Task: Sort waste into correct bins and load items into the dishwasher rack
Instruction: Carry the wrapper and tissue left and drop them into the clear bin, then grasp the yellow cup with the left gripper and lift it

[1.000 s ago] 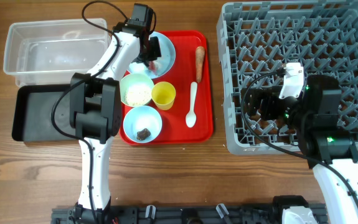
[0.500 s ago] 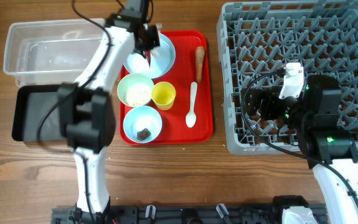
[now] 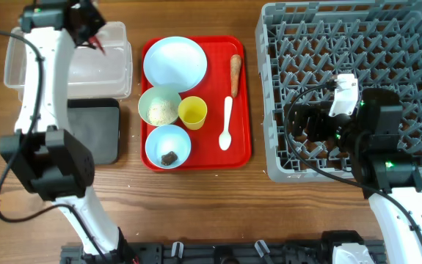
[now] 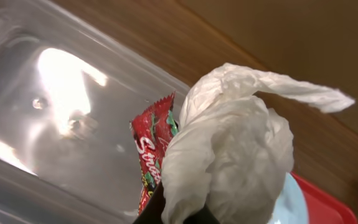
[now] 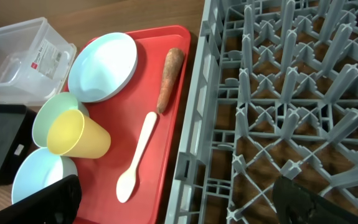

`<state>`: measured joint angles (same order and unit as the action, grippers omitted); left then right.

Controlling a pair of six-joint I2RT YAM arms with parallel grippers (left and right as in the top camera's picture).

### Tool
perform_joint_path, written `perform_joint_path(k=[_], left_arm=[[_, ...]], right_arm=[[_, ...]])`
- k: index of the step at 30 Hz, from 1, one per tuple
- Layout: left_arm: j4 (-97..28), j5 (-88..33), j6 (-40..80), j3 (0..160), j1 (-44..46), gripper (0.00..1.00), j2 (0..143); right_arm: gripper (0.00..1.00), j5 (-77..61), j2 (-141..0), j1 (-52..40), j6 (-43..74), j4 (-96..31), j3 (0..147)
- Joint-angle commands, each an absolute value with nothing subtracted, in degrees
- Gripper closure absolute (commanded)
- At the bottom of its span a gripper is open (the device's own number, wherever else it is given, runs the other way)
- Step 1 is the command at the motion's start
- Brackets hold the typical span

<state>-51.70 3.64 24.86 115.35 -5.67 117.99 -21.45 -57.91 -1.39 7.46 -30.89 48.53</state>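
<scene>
Clamped in my left gripper [image 3: 93, 33] are the red-and-white crumpled wrapper [image 4: 152, 149] and a white crumpled scrap [image 4: 228, 155], both hanging above the clear tub [image 3: 108, 73], over its right end. Just beside the tub, on my near side, lies the black tray [image 3: 97, 132]. Carrot stick [image 3: 235, 70], white spoon [image 3: 227, 125], yellow cup [image 3: 193, 112], plate [image 3: 175, 63], green bowl [image 3: 144, 97] and blue bowl [image 3: 159, 138] sit on the red serving tray [image 3: 244, 139]. My right gripper [image 3: 299, 123] hangs over the dishwasher rack [image 3: 387, 37], fingers spread wide, gripping nothing.

Overhead straight down; L wrist close on tub [image 4: 54, 143], R wrist low toward red tray [image 5: 157, 155], both within overhead.
</scene>
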Motion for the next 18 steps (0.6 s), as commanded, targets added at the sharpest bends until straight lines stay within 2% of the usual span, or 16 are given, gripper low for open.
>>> perform_joint_path(k=[1, 3, 4, 6, 9, 11, 16, 18], left_arm=[[-51.2, 4.6, 26.4, 115.0, -8.0, 0.75, 123.3], [-51.2, 4.6, 26.3, 115.0, -8.6, 0.41, 124.6], [-51.0, 4.6, 26.2, 115.0, -8.9, 0.30, 124.9], [-50.7, 4.6, 26.2, 115.0, -9.1, 0.14, 124.9], [-50.2, 4.5, 25.9, 115.0, -9.2, 0.08, 124.5], [-50.4, 4.1, 25.1, 115.0, -9.2, 0.07, 123.2], [-53.6, -11.4, 14.4, 115.0, -8.8, 0.09, 115.5], [-57.3, -13.3, 13.7, 115.0, -8.0, 0.10, 113.1]], right_arm=[[0.00, -22.6, -58.3, -1.4, 8.1, -30.9, 49.6], [0.00, -22.6, -58.3, -1.4, 8.1, -31.0, 49.6], [0.00, -22.6, -58.3, -1.4, 8.1, -31.0, 49.6], [0.00, -22.6, -58.3, -1.4, 8.1, -31.0, 49.6], [0.00, -22.6, -58.3, -1.4, 8.1, -31.0, 49.6], [0.00, -22.6, -58.3, -1.4, 8.1, -31.1, 49.6], [0.01, -22.6, -58.3, -1.4, 8.1, -31.0, 49.6], [0.00, -22.6, -58.3, -1.4, 8.1, -31.0, 49.6]])
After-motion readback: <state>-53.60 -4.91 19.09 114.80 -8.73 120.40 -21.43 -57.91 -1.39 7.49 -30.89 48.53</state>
